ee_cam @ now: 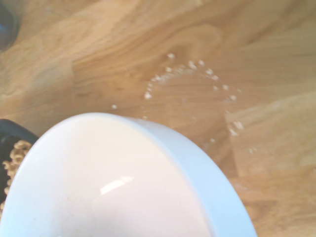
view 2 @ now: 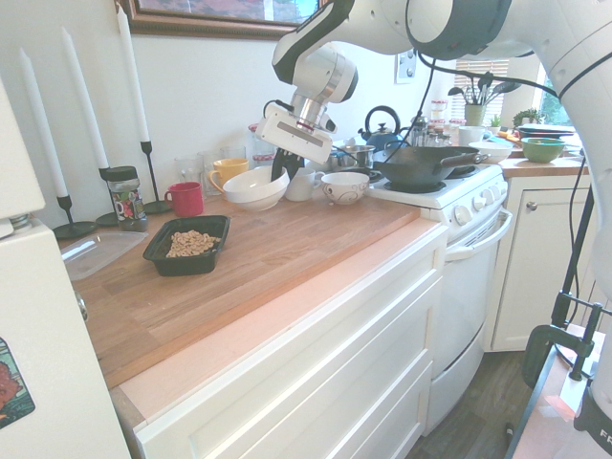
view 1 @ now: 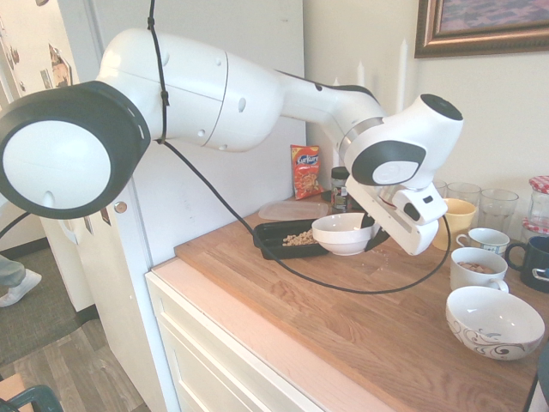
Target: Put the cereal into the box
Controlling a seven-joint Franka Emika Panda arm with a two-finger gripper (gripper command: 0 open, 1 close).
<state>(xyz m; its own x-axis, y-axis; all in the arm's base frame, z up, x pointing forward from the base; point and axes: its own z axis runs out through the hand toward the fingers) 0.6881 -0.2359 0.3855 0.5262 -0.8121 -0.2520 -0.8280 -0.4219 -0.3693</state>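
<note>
The box is a shallow black tray on the wooden counter, with the tan cereal heaped inside it. My gripper is shut on the rim of a white bowl, held just above the counter right beside the box. In the wrist view the bowl looks empty inside. Past the bowl's edge the wrist view shows a corner of the box with cereal in it. A few pale crumbs lie on the wood.
A clear flat lid and an orange snack bag sit behind the box. Mugs, a patterned bowl, a red mug, a jar and candles crowd the counter's back. A stove with a wok adjoins the counter.
</note>
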